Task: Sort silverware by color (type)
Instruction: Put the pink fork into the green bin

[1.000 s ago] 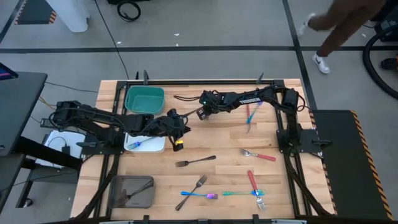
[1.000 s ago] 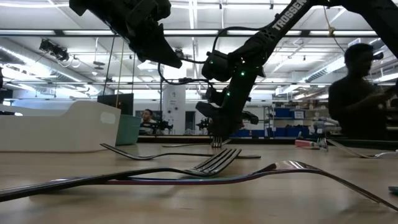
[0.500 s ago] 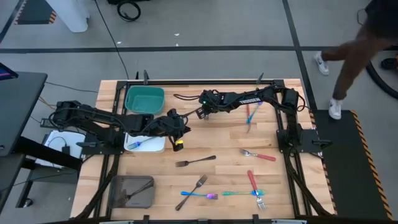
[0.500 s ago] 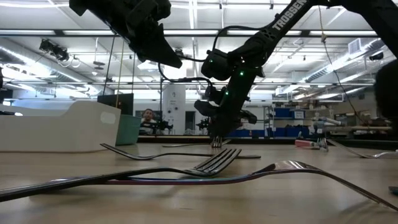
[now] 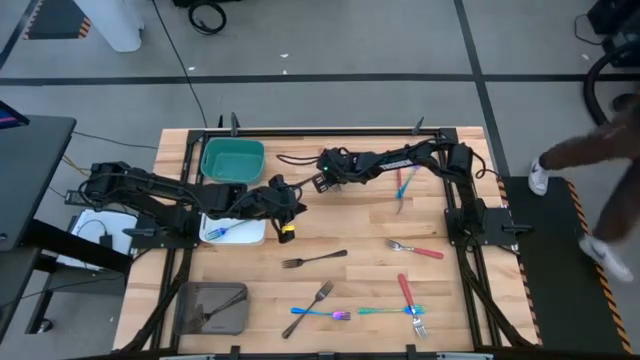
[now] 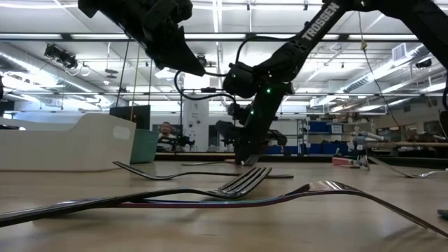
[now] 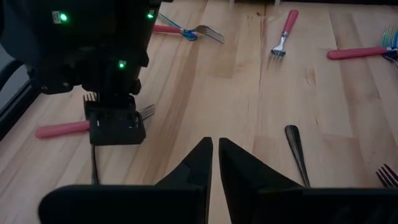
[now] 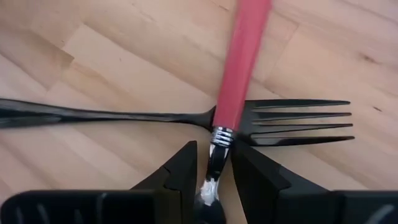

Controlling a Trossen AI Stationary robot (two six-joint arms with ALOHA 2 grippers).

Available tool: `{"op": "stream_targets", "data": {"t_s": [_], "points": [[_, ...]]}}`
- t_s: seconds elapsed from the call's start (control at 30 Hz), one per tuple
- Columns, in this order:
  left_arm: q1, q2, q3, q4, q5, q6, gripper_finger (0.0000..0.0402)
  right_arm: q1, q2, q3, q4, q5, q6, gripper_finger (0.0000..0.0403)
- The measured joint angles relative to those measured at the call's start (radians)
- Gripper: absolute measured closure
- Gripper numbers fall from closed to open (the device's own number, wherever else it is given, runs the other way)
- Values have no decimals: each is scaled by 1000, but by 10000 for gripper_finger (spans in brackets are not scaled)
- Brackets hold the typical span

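The right gripper (image 8: 211, 180) straddles a red fork (image 8: 239, 68) lying across a black fork (image 8: 292, 121). The left gripper (image 7: 213, 163) is pressed together over bare wood.

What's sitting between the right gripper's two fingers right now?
In the right wrist view, the metal neck of a red-handled utensil sits between the right gripper's fingers, lying across a black fork.

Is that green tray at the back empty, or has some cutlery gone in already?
Empty, as far as the overhead view shows: the green tray shows only its bare teal floor.
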Motion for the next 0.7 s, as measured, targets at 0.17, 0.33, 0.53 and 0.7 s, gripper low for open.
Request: {"op": "stream_targets", "data": {"t_s": [0.17, 0.33, 0.53, 0.7], "points": [[0, 0, 0, -1, 0, 12, 363, 1, -5, -1, -13, 1, -4, 293], [0, 0, 0, -1, 0, 24, 363, 0, -10, -1, -27, 11, -11, 317], [0, 0, 0, -10, 0, 23, 363, 0, -10, -2, -38, 12, -50, 377], [0, 0, 0, -9, 0, 23, 363, 0, -20, -3, -38, 11, -112, 378]]}}
